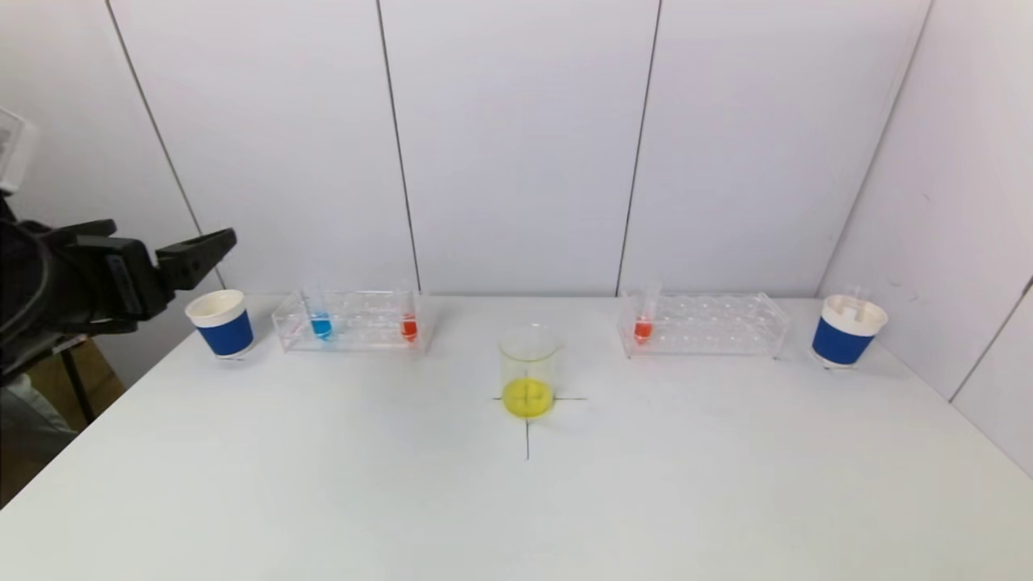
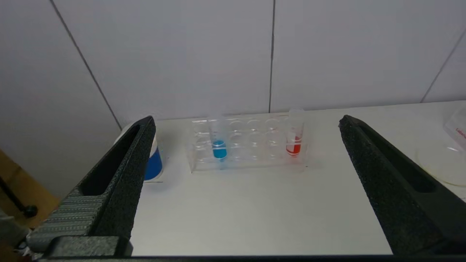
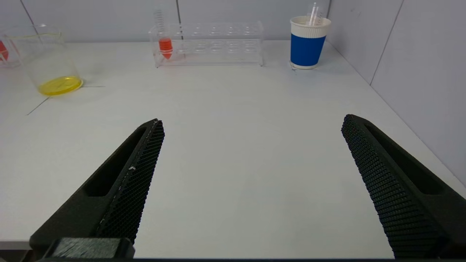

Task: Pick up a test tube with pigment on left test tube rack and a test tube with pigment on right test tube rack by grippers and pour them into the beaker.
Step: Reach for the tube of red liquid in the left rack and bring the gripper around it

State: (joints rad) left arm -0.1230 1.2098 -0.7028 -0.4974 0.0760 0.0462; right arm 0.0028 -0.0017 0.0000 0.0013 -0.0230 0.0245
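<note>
Held left gripper (image 2: 247,122) spread wide, mid-left of head frame, facing left rack (image 2: 247,147). Right gripper (image 3: 251,123) also spread, empty, aimed right of red tube (image 3: 165,47).

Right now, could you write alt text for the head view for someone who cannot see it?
A clear glass beaker holding yellow liquid stands mid-table between two clear plastic test tube racks. The black left gripper hovers open at the left edge above a blue paper cup.

White table (image 1: 323,500); pale panelled walls (image 1: 516,145) behind and right.
</note>
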